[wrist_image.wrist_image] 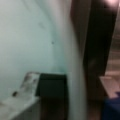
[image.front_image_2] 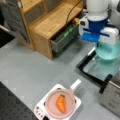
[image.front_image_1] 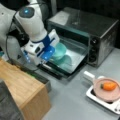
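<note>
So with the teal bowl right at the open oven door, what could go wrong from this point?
1. The end effector seems to grip only the rim of the teal bowl; held at one edge, it could tilt or slip.
2. The bowl sits low over the open glass oven door; dropped or pressed down, it may strike the glass.
3. The toaster oven frame is close, so the wrist might clip it.
</note>
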Robot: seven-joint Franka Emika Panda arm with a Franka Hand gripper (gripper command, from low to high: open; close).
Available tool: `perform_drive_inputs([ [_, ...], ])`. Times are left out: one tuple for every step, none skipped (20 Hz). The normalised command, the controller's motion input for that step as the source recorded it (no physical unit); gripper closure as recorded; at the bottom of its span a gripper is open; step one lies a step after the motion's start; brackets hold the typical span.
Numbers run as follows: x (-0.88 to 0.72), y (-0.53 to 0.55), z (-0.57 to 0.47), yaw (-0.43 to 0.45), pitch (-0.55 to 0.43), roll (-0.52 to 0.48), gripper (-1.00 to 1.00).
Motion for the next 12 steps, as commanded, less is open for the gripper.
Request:
perform_drive_inputs([
  [-0.11, 0.2, -0.1, -0.13, -0.165, 0.067, -1.0],
  [-0.11, 0.2, -0.09, -0.134, -0.158, 0.067, -1.0],
  [-0.1, 0.2, -0.09, -0.138, -0.156, 0.066, -1.0],
  [-0.09, 0.19, -0.09, -0.143, -0.153, 0.062, -1.0],
  [-0.09, 0.19, -0.09, -0.148, -0.155, 0.067, -1.0],
  [-0.08, 0.19, -0.09, -0.15, -0.153, 0.068, -1.0],
  [-0.09, 0.18, -0.07, -0.149, -0.145, 0.072, -1.0],
  [-0.09, 0.18, -0.07, -0.155, -0.13, 0.056, -1.0],
  [-0.09, 0.17, -0.07, -0.157, -0.125, 0.051, -1.0],
  [-0.1, 0.16, -0.07, -0.157, -0.121, 0.05, -1.0],
  [-0.1, 0.15, -0.07, -0.155, -0.119, 0.047, -1.0],
  [-0.09, 0.14, -0.07, -0.155, -0.117, 0.037, -1.0],
])
